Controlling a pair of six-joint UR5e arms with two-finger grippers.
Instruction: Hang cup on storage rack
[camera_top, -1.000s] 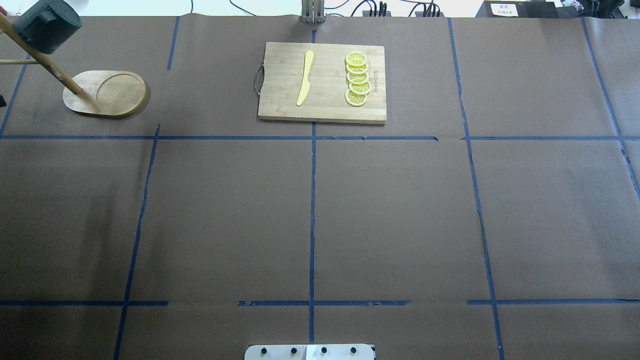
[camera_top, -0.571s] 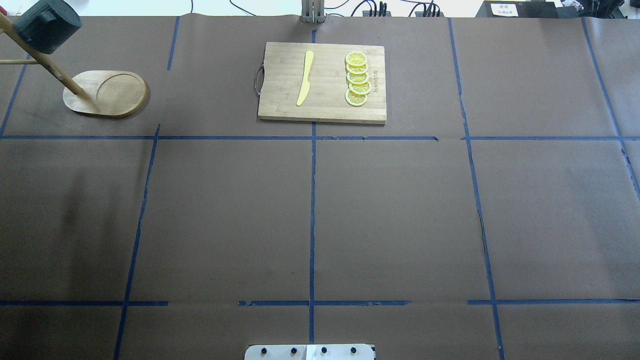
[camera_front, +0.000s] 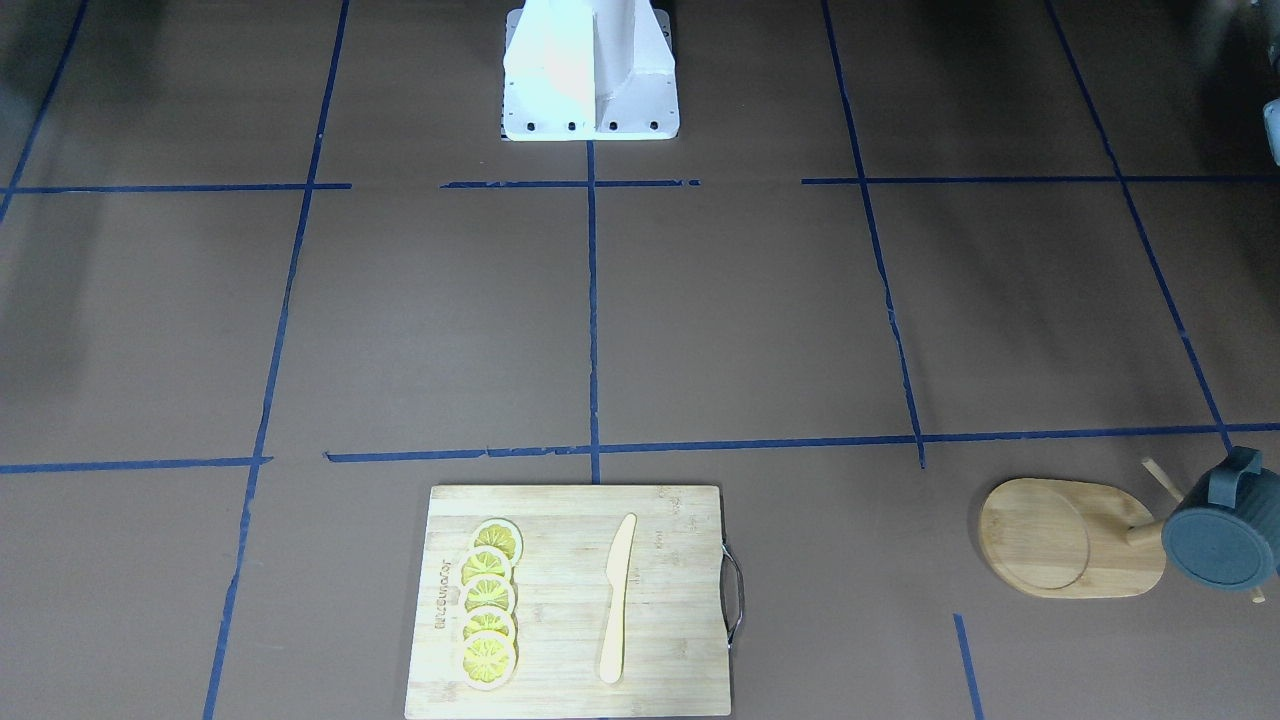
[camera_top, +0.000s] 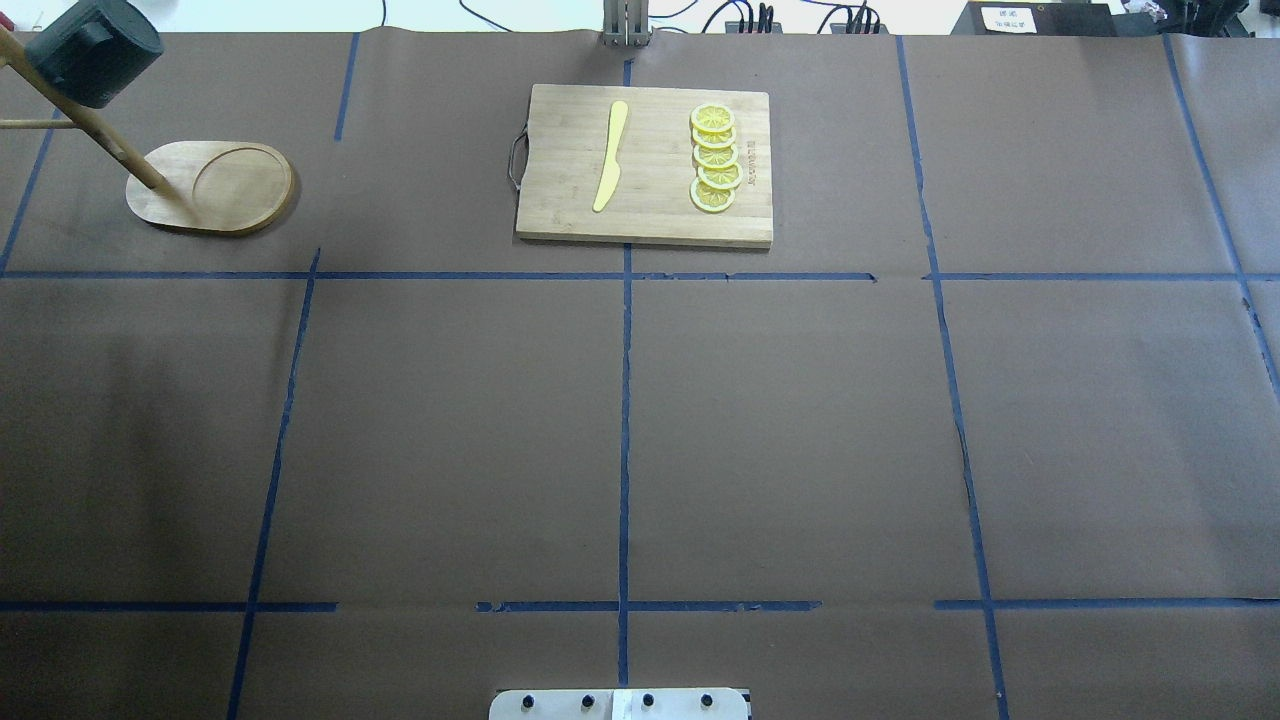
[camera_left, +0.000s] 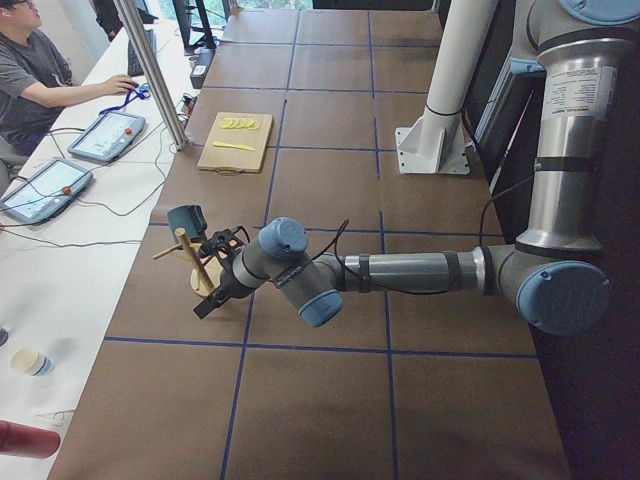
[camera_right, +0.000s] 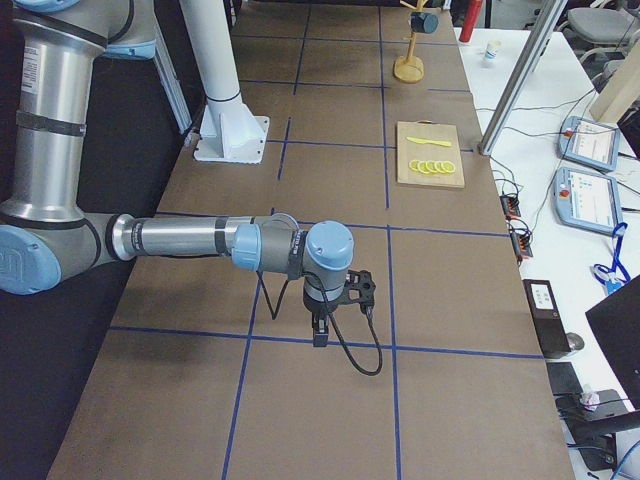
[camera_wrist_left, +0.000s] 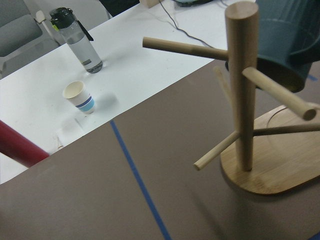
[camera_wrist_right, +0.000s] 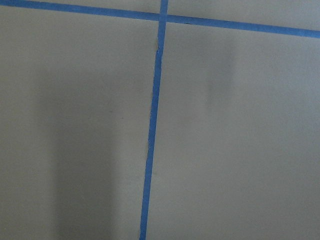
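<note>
Finding 1, far left of the table: in the overhead view the cup (camera_top: 95, 50) hangs at the top of the storage rack (camera_top: 215, 190), clear of the oval base. 1.0 s ago it sat in the same place against the pole. By 0.6 s ago it had not moved, and it is in that same place now. Over the same span, the arm shadow on the brown paper below the rack has thinned and slid toward the left edge. We judge that the cup has settled on its peg and carries its own weight, so the hanging looks done and only the retreat remains. Which peg passes through the handle we cannot make out.

Finding 2, left arm: in the exterior left view the forearm lies low and nearly level across the table. The left gripper (camera_left: 208, 300) points down just beside the rack base, apart from the cup. Its wrist camera faces the pole and pegs with no finger in frame, so we cannot tell whether the jaws stand apart or together.

Finding 3, centre: the bamboo cutting board (camera_top: 650, 215) holds a yellow knife (camera_top: 611, 155) and 5 lemon slices (camera_top: 715, 160), well apart from the rack.

Finding 4, right arm: the forearm is level and the right gripper (camera_right: 319, 333) points straight down over a tape line, well apart from the rack. We cannot tell its jaw state.
</note>
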